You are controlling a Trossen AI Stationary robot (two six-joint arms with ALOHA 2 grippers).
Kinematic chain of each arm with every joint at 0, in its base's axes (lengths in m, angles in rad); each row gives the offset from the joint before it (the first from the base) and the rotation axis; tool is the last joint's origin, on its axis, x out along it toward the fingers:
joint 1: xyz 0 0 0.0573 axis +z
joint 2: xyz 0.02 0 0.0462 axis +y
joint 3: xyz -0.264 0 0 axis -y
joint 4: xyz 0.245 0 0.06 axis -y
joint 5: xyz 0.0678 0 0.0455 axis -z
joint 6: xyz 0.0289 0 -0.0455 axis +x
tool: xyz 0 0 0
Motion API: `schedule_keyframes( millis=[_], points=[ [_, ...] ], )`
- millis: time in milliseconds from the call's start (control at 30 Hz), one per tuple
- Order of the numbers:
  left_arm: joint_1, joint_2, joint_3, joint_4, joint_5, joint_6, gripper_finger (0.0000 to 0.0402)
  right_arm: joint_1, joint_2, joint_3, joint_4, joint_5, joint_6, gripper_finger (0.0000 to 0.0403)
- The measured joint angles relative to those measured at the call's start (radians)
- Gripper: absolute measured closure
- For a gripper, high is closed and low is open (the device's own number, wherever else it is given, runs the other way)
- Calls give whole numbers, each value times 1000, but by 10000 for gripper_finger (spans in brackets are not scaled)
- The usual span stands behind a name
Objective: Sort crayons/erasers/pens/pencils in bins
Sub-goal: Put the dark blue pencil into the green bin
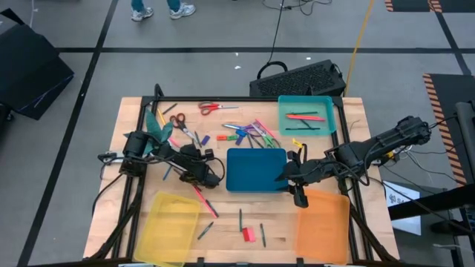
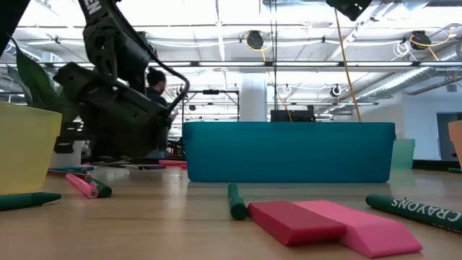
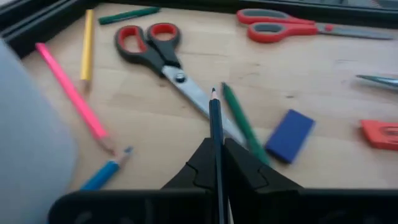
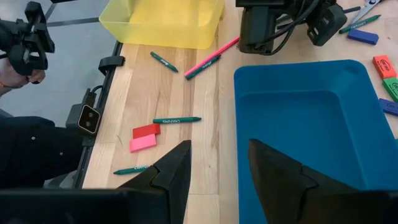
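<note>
- Left tool [image 3: 217,163] is clenching a dark blue pencil [image 3: 216,124], hovering over the table [image 1: 223,215] left of the blue bin [image 1: 256,169].
- Right tool [image 4: 217,163] is standing released, holding nothing, at the blue bin's right front corner beside the orange bin [image 1: 323,217].
- Red eraser [image 4: 146,130] and pink eraser [image 4: 142,144] are lying touching on the table between the yellow bin [image 1: 172,219] and the orange bin.
- Blue eraser [image 3: 290,135] is resting near the black-handled scissors [image 3: 163,57].
- Teal bin [image 1: 306,113] is sitting at the far right, holding one pink-red stick and dark sticks.
</note>
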Motion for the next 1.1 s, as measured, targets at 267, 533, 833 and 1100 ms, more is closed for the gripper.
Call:
schedule_keyframes(
  millis=[267, 533, 833, 1100],
  points=[
    [-1, -48, 56, -56, -10, 93, 388, 0, 0, 0, -2, 7, -2, 252],
    [-44, -253, 86, -46, -72, 296, 392, -4, 12, -72, 133, 134, -21, 252],
    [-199, -575, 87, 127, -292, 616, 401, -11, 15, -366, 733, 194, -174, 252],
    [-230, -643, 87, 338, -268, 931, 401, -15, 40, -391, 835, 233, -246, 252]
  ],
)
